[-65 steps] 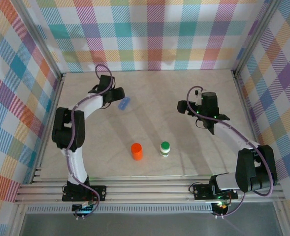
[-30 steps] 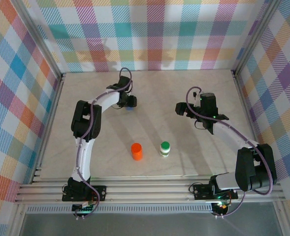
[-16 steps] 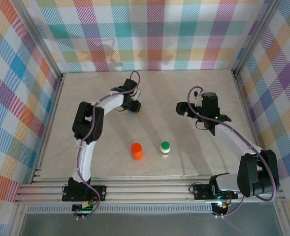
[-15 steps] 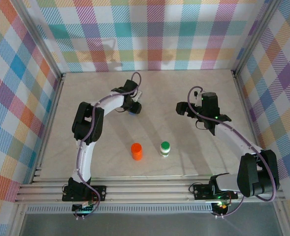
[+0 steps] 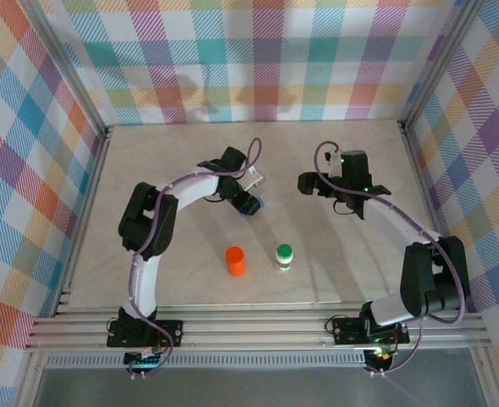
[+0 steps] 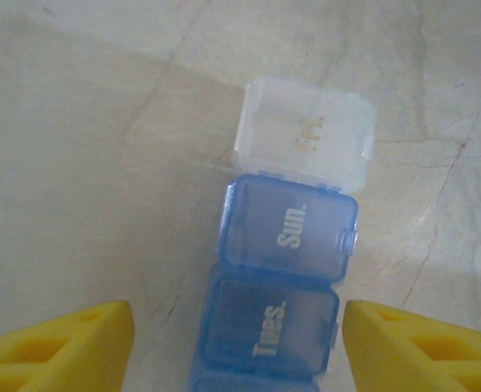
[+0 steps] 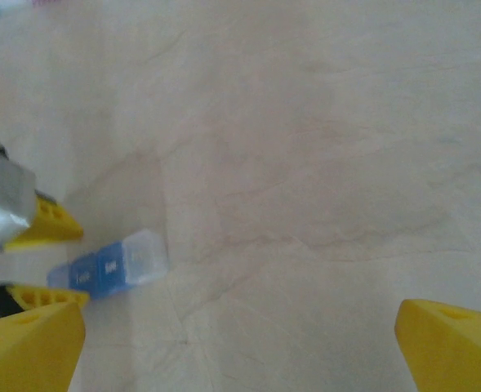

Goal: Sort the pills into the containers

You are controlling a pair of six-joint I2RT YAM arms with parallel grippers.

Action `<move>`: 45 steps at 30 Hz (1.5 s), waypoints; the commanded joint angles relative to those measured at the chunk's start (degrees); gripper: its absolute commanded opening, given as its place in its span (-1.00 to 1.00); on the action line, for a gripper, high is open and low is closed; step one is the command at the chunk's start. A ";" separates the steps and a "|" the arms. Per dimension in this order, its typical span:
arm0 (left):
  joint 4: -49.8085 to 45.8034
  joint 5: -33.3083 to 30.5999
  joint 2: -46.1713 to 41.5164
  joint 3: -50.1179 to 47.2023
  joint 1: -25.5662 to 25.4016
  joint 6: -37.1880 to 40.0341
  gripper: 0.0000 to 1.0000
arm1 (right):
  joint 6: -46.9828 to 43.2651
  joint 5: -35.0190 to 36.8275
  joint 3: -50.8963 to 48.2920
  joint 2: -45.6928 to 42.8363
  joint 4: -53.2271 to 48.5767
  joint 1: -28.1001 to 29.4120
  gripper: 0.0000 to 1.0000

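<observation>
Left tool (image 6: 238, 327) poised over a pill organizer (image 6: 285, 237) on the pale marbled surface (image 5: 190, 271), its yellow fingers (image 6: 60, 343) spread to either side of the strip. One finger stands clear of the box, and the other sits just beside its edge. Whether that one touches is hard to say. Two blue lids read "Sun." and "Tues.", and the clear end compartment carries faint lettering too pale to read. The rest of the strip is cut off by the bottom edge of the left wrist view, and what lies under the lids cannot be made out. From above, the organizer is almost wholly hidden beneath the left arm's wrist, near the middle of the surface.

Right tool (image 7: 240, 327) hangs well apart to the right with its fingers spread wide and bare surface between them. Its camera catches the organizer small and blurred in the distance, flanked by the other tool's yellow tips.

Nearer the arm bases stand an orange container (image 5: 235, 260) and a green-capped bottle (image 5: 284, 256), upright and side by side but apart. Their contents cannot be made out.
</observation>
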 commanded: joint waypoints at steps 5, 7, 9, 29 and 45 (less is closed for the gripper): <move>24.84 -4.55 -21.48 -18.90 2.96 -13.37 0.46 | -33.17 -21.17 13.15 11.05 -2.85 1.19 0.93; 29.67 -12.27 -25.90 -24.24 3.12 -19.28 0.45 | -45.33 -26.32 16.79 14.23 -7.51 1.94 0.94; 32.15 -17.73 -30.06 -28.59 3.50 -23.75 0.45 | -56.72 -28.79 20.73 17.83 -12.91 2.51 0.88; 42.37 -28.78 -49.36 -50.98 3.49 -36.98 0.44 | -84.03 -24.69 52.87 47.24 -42.52 9.65 0.52; 43.75 -27.10 -46.78 -51.13 3.50 -37.03 0.43 | -85.06 -21.22 52.05 52.32 -42.21 13.14 0.29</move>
